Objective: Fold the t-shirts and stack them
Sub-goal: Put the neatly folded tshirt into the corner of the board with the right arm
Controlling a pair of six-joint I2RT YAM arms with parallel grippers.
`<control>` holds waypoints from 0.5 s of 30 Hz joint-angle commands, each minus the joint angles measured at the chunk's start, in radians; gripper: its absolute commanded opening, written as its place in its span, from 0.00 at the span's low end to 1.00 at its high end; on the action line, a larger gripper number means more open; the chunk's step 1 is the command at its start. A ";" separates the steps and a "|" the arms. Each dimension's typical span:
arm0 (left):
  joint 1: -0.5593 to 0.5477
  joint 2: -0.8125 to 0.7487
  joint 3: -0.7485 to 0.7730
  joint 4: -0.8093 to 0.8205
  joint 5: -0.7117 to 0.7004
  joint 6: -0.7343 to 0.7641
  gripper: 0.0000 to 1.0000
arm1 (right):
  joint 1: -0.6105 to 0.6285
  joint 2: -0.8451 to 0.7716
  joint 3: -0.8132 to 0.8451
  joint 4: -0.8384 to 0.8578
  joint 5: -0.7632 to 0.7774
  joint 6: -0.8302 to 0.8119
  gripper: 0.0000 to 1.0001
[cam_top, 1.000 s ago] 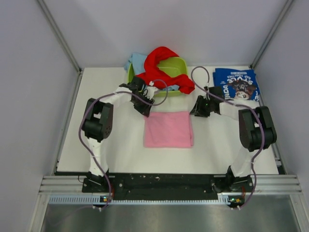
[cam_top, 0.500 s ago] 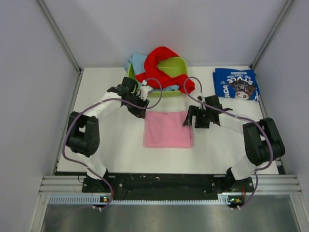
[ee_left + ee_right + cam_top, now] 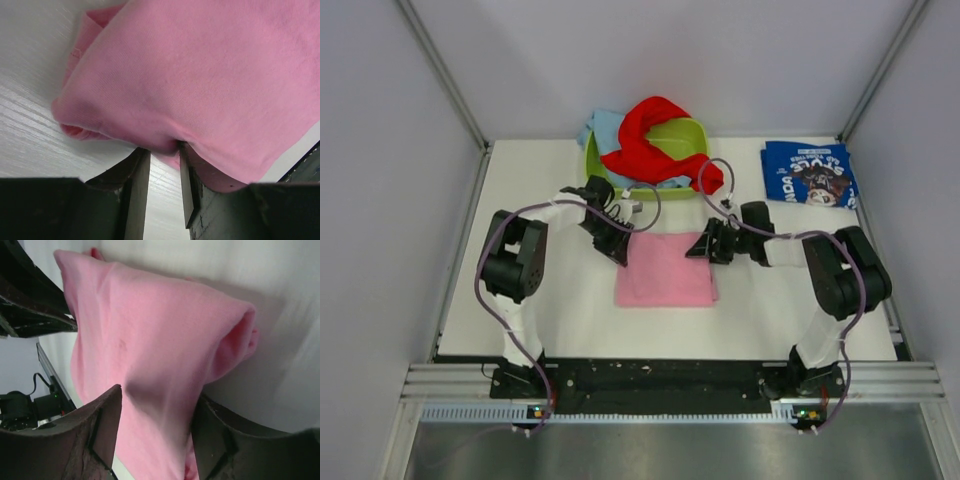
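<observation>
Left gripper (image 3: 161, 150) pinching pink t-shirt (image 3: 665, 275) at its tips; right gripper (image 3: 159, 395) straddles it, I can't tell if clamped. The t-shirt is still folded.

A white desk (image 3: 570, 335) stood boxed in by pale grey panels: a left wall (image 3: 380, 200), a far wall (image 3: 660, 50) and a right wall (image 3: 935, 200). Aluminium posts (image 3: 441, 70) slanted up from the far corners. A ribbed rail (image 3: 440, 380) edged the near side, with dull sheet metal (image 3: 670, 450) nearer still. The light was soft and even.
</observation>
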 commanded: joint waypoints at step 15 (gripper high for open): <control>0.050 -0.114 0.058 0.015 -0.099 0.068 0.74 | -0.007 -0.033 0.226 -0.390 0.135 -0.220 0.00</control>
